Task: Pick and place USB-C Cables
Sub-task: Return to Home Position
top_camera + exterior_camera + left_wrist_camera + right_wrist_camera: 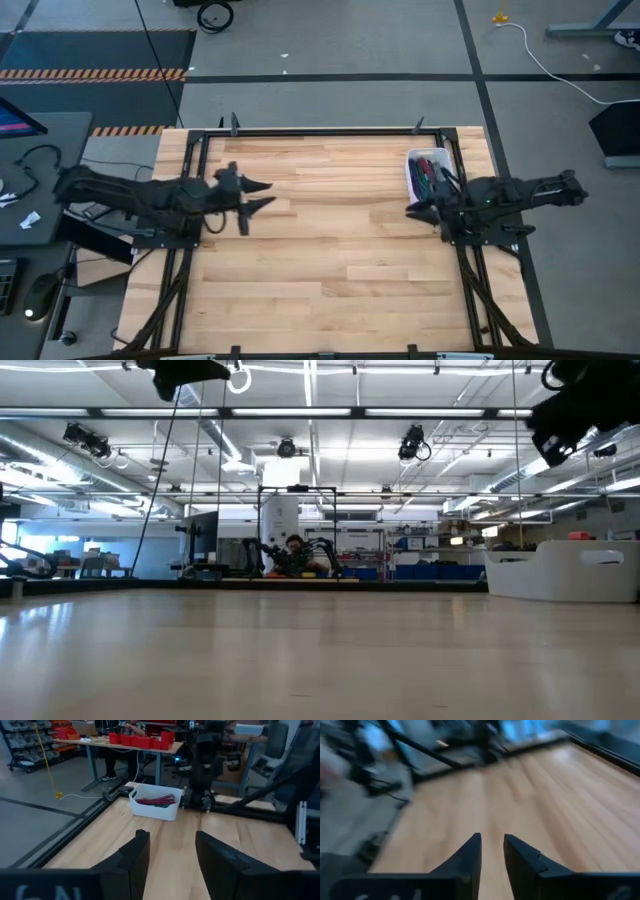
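High view: the wooden table (330, 270) shows no loose cable anywhere on its boards. The USB-C Cables (427, 172) lie together inside the white bin (409, 168) at the table's far right edge, a mix of red, green and darker strands. The left gripper (262, 194) hangs over the left-centre boards, fingers spread wide and empty. The right gripper (412, 210) sits just beside the bin on its near side, pointing toward the middle of the table. Low view: the table top runs bare across the picture, the bin stands at its right, and both arms are lifted, only dark parts showing at the upper corners. Left wrist view: its own fingers stand well apart with nothing between them. Straight ahead the bin holds maroon bundles over a teal one, with the right arm's base just beyond it. Right wrist view: its fingers are a narrow gap apart, gripping nothing, over bare wood. By this showing the placing looks complete, and what is left is only settling both arms at rest.
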